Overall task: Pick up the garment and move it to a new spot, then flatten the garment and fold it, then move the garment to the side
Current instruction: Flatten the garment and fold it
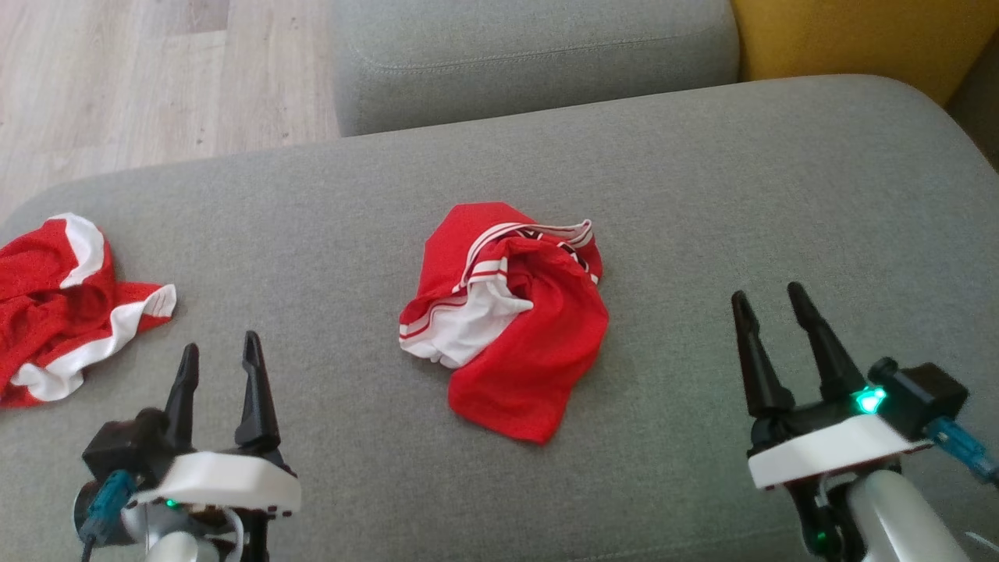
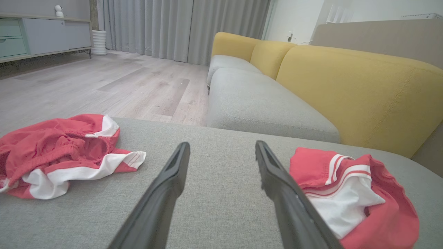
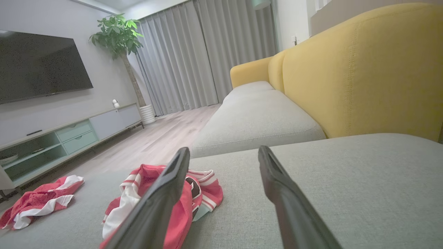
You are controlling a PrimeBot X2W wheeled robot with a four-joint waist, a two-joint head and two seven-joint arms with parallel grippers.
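Left gripper (image 1: 220, 343) and right gripper (image 1: 766, 293) hover open and empty at 9 and 3 o'clock of the crumpled red-and-white garment (image 1: 507, 312). Pickup pending: reach in, pinch fabric.

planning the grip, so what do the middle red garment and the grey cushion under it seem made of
The red garment looks like thin sports mesh, probably polyester: limp soft folds, a faint pitted texture, white striped trim. The grey cushion looks like matte woven upholstery fabric: a fine heathered weave shows close up in the wrist views.
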